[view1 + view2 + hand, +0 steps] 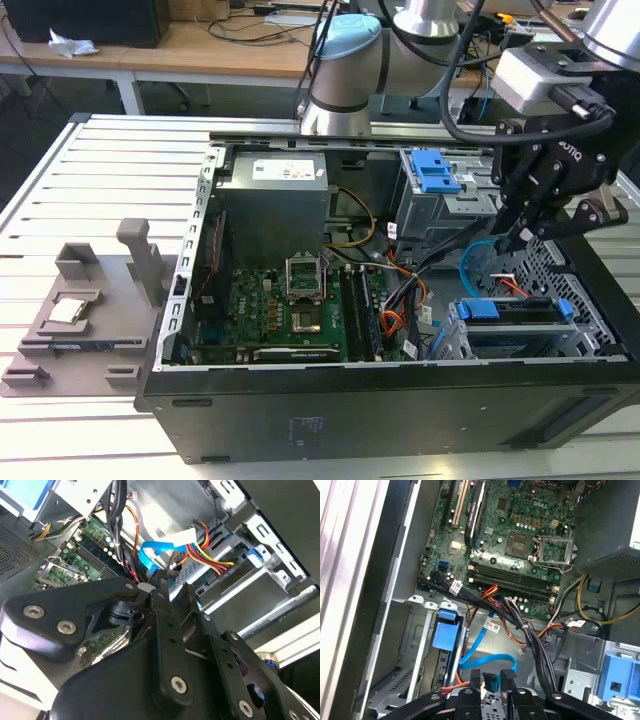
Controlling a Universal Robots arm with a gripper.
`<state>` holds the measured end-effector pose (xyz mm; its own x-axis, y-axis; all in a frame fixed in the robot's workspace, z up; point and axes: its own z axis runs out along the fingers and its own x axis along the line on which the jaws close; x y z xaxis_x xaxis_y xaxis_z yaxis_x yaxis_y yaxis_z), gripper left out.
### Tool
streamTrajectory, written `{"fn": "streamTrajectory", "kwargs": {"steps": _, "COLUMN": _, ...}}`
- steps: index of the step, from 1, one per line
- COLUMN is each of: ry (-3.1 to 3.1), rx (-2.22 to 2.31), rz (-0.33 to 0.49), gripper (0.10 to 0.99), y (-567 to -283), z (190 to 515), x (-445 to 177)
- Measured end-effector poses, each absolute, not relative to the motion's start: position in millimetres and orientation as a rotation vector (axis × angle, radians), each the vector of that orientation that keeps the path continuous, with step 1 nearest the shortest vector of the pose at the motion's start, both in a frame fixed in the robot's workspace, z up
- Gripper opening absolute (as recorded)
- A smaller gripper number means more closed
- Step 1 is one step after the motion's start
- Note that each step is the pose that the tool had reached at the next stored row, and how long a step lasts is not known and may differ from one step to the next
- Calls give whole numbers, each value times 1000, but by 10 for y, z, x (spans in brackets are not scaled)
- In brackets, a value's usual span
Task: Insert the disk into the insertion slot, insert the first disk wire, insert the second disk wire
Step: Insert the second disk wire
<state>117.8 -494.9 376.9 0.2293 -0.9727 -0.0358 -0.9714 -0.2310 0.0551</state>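
The gripper (512, 240) held its fingers apart around the plug end of the second disk wire (467, 262), a thin, flat, glossy light-blue ribbon that looped down from its part-open fingers toward the green motherboard (290, 310). Just below, the disk (510, 311) lay flat inside the insertion slot (520, 345), a perforated silver sheet-metal cage. The disk's blue plastic bracket edge ran lengthwise across the exterior view.
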Motion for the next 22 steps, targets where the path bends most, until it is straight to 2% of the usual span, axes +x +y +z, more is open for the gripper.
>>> {"fn": "streamTrajectory", "kwargs": {"steps": 11, "ry": -1895, "rx": 2446, "rz": -66, "gripper": 302, "y": -4914, "z": 3693, "x": 1177}}
{"fn": "streamTrajectory", "kwargs": {"steps": 12, "ry": -1894, "rx": 2445, "rz": -64, "gripper": 286, "y": -4915, "z": 3693, "x": 1177}}
{"fn": "streamTrajectory", "kwargs": {"steps": 14, "ry": -1893, "rx": 2444, "rz": -62, "gripper": 165, "y": -4914, "z": 3693, "x": 1177}}
{"fn": "streamTrajectory", "kwargs": {"steps": 22, "ry": -1890, "rx": 2438, "rz": -54, "gripper": 165, "y": -4988, "z": 3693, "x": 1176}}
